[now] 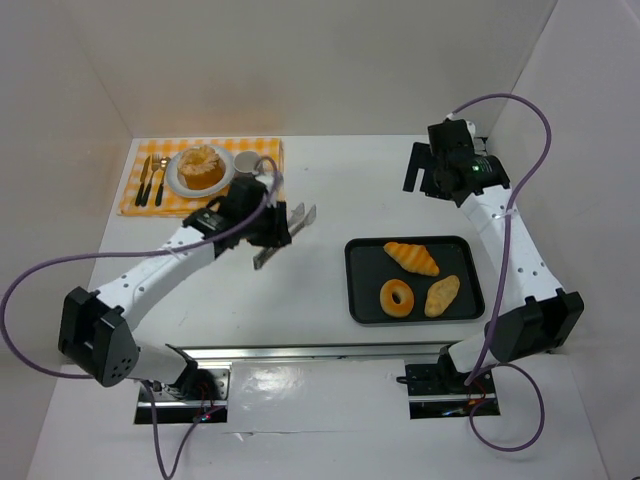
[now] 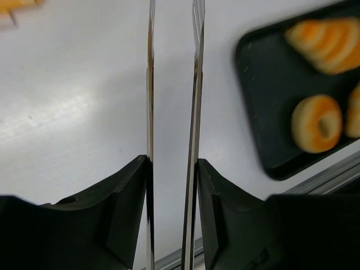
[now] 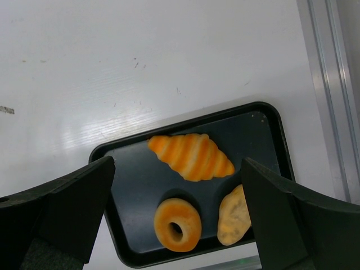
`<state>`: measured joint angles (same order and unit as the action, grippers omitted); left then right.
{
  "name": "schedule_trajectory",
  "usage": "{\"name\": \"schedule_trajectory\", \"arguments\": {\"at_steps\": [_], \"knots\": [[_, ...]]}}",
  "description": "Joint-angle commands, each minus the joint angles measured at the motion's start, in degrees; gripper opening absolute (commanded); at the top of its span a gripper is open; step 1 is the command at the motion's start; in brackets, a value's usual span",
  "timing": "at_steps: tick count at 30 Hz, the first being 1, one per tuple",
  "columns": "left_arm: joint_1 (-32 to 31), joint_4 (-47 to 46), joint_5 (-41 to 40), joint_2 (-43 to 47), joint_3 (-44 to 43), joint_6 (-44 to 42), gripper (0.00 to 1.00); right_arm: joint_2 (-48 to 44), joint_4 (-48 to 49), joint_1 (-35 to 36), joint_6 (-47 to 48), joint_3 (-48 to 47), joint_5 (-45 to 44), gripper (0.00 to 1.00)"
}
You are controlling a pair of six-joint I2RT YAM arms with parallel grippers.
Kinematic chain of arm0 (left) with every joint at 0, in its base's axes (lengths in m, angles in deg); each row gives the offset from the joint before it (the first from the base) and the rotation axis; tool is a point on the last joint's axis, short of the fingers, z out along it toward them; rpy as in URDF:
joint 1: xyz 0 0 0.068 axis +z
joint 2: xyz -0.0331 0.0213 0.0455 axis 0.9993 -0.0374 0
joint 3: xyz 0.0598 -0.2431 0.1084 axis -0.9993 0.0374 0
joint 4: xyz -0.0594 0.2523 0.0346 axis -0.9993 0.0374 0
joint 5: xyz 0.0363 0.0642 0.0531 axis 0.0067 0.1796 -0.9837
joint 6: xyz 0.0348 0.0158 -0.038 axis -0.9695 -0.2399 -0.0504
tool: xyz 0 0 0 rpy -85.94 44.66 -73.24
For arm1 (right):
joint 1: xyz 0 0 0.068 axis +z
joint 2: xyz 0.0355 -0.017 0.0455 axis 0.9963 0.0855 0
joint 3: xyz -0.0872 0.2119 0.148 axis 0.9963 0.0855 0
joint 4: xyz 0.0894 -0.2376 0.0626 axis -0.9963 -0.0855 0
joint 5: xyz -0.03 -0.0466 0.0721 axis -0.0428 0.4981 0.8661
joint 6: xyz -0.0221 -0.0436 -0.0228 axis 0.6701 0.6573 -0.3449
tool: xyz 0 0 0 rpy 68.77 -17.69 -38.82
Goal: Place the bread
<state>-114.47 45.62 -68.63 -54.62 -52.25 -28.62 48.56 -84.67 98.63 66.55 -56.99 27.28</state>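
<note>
Far left: bread (image 1: 200,168) resting on white plate (image 1: 175,182), on yellow checked placemat (image 1: 268,150), with cutlery (image 1: 150,182) just left of plate and small cup (image 1: 247,165) just right of it. Round bun, so no real long axis to line up with. Near-right of plate and apart from it, left gripper (image 1: 268,228) clamped around metal tongs (image 1: 302,216). From left wrist view, blades parallel with narrow gap, nothing between them, bare table beneath. Long axis of tongs from near-left to far-right, tips apparently aimed at the bare stretch between placemat and black tray (image 1: 356,285), i.e. away from bread. Bread therefore far-left of tong tips, off to the side and behind them, out of left wrist view apart from a corner of placemat. At far right, right gripper (image 1: 422,172) spread wide, holding nothing, raised, well apart from plate, looking down on tray with croissant (image 3: 191,156), ring donut (image 3: 177,224) and oval pastry (image 3: 233,216). Left arm clearly nearer to bread. Judged as placed, or nearly: bun seated on plate, tongs empty. For any further nudge: swing tips round to far-left over plate, minding cup right beside wrist.
</note>
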Motion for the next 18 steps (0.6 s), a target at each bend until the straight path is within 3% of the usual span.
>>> {"name": "schedule_trajectory", "arguments": {"at_steps": [1, 6, 13, 18], "knots": [[-7.73, -10.83, -11.46, 1.6, 7.75, 1.36, 0.51, -1.7, -1.05, 0.52, -0.03, 0.65, 0.2, 1.0], [-12.67, -10.75, -21.33, -3.05, 9.88, 1.89, 0.52, -2.93, -2.46, 0.52, -0.03, 1.17, 0.11, 1.0], [-14.43, -8.38, -23.54, -9.56, 8.47, 0.04, 0.81, -2.85, -0.88, 0.52, -1.69, 3.63, 0.11, 1.0], [-14.43, -8.38, -24.15, -14.04, 6.37, -1.18, 0.96, -0.92, 0.27, 0.52, -1.7, 4.16, 0.64, 1.0]]}}
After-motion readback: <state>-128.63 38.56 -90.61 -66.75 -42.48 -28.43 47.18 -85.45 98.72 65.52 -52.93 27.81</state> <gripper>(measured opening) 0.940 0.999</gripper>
